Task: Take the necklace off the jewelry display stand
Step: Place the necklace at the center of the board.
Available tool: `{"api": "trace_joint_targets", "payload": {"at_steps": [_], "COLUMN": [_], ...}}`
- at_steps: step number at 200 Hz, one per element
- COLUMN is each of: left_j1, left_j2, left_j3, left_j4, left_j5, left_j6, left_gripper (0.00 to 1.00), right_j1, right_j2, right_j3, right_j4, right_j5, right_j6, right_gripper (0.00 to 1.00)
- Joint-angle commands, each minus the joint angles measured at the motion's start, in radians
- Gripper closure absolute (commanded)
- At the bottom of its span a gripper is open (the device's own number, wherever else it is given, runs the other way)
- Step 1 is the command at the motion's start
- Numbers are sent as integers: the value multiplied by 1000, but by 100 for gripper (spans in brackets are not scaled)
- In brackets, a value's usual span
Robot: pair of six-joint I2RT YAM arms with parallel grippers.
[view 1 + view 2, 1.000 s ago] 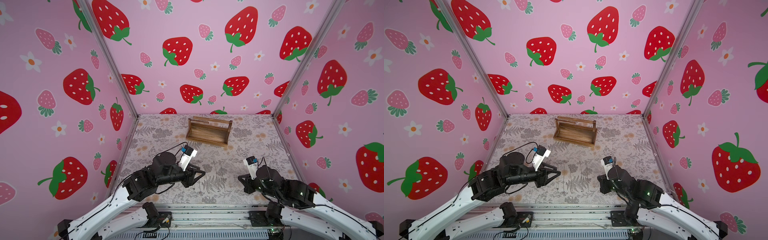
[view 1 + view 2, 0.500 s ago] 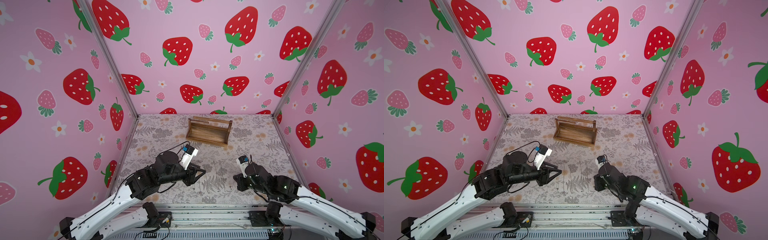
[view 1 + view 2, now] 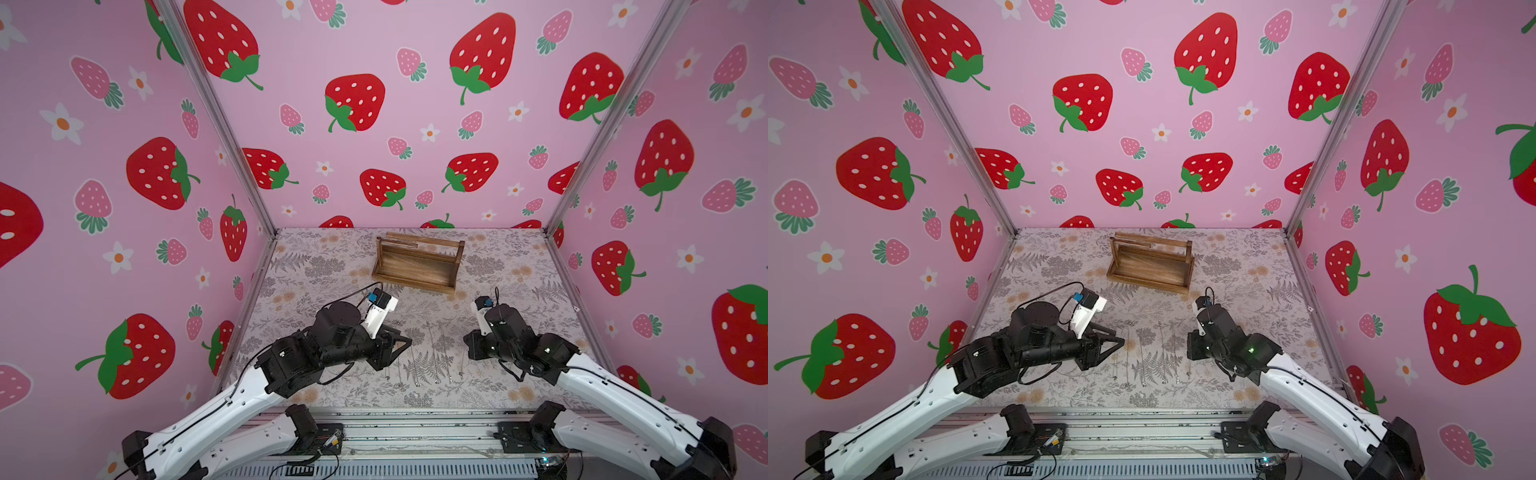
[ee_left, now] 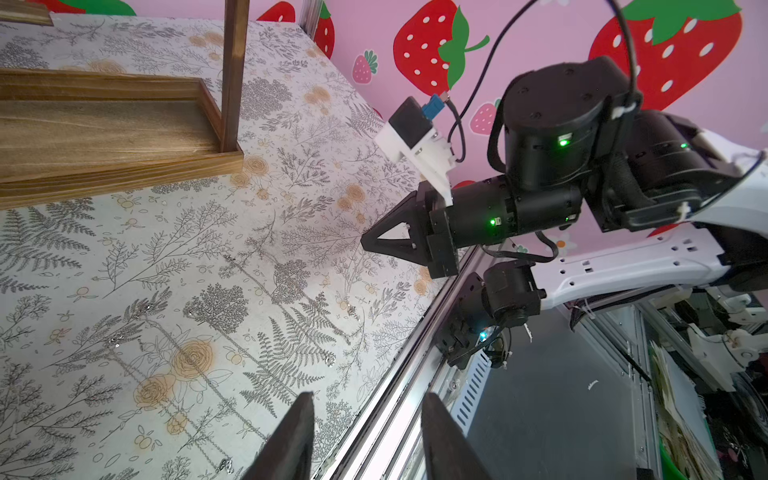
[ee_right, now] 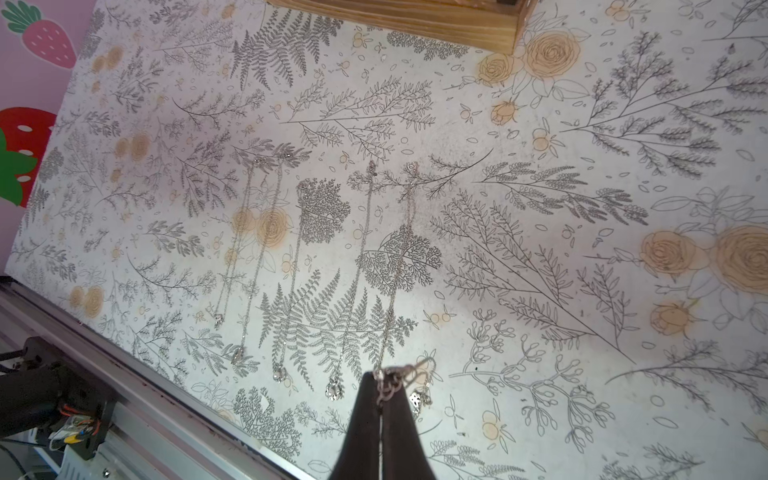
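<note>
The brown wooden jewelry display stand [image 3: 409,282] [image 3: 1148,279] stands at the back of the table; no chain shows on its bars. A thin silver necklace [image 5: 399,266] lies stretched on the floral cloth. My right gripper [image 5: 380,374] [image 3: 471,355] is shut on the bunched chain at its near end, well above the cloth, with the pendant [image 5: 422,399] beside the tips. To its left, my left gripper [image 4: 369,399] [image 3: 397,355] [image 3: 1106,355] hangs open with nothing between its fingers. The left wrist view shows the right gripper [image 4: 365,243] from the side.
Several other silver necklaces [image 5: 291,270] [image 3: 1144,382] lie in a row between the two grippers, pendants toward the front. The table's metal front rail [image 5: 137,399] runs just beyond the pendants. Pink strawberry walls close in the left, back and right sides.
My right arm has swung left and a little away from the front edge, staying shut. The left arm has hardly moved.
</note>
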State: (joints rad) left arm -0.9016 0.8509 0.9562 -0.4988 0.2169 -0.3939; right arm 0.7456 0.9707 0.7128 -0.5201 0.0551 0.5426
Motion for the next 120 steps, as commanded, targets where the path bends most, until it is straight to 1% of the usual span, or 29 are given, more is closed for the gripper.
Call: {"api": "trace_joint_targets", "payload": {"at_steps": [1, 27, 69, 120], "left_j1": [-2, -1, -1, -1], "left_j2": [-11, -22, -26, 5], "left_j3": [2, -20, -55, -38], "left_j4": [-23, -28, -6, -14], "left_j5": [-33, -64, -66, -65], "left_j6": [21, 24, 24, 50], "left_gripper": [56, 56, 56, 56], "right_j1": [-28, -52, -90, -126], "right_j2": [42, 102, 204, 316], "right_j3": [-11, -16, -10, 10], "right_j4": [55, 95, 157, 211], "right_j5": [-50, -62, -80, -84], "right_j6": [-35, -41, -45, -50], "right_gripper": [100, 100, 100, 100]}}
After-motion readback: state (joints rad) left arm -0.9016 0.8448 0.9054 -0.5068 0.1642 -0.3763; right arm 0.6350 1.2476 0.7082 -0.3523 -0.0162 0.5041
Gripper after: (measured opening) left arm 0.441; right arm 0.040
